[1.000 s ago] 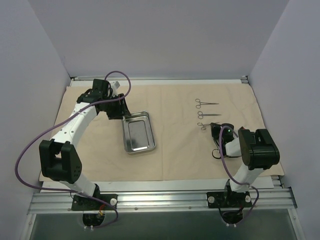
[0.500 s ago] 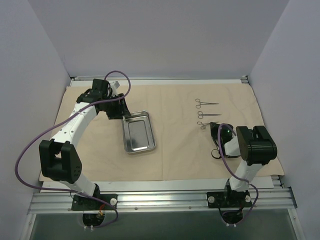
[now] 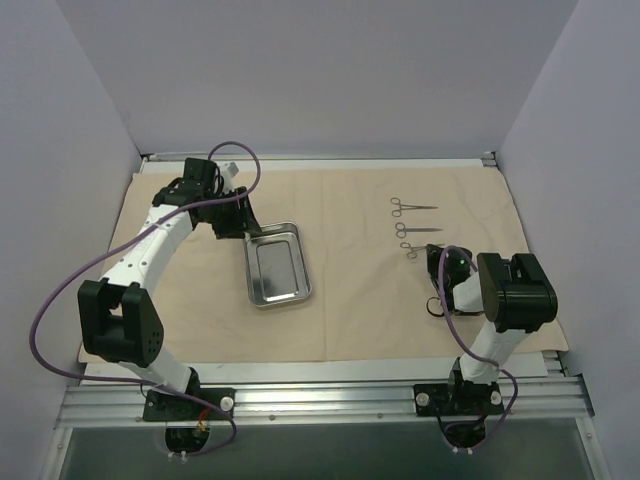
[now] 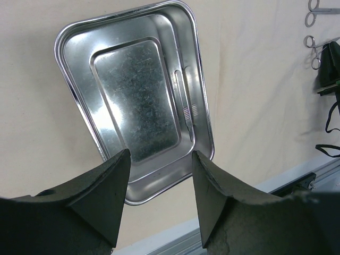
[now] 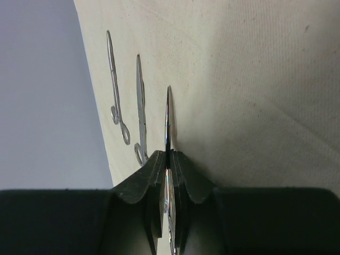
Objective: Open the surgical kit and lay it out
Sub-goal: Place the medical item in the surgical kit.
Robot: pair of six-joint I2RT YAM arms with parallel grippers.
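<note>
Left hand (image 4: 159, 155) hangs with jaws wide over the steel tray (image 3: 272, 270) toward the bench's (image 3: 320, 371) far-left corner, gripping nothing. The left wrist view catches a slim instrument (image 4: 186, 106) lying inside the tray; from overhead it can't be made out. The beige cloth wrap (image 3: 350, 310) lies spread flat across the bench. Near the right edge, right hand (image 5: 167, 155) is pinched narrow on a third forceps (image 5: 168, 114), beside two forceps (image 5: 139, 90) already laid out. The risk, as I read it: released crooked, it lands across its neighbour or snags the cloth.
</note>
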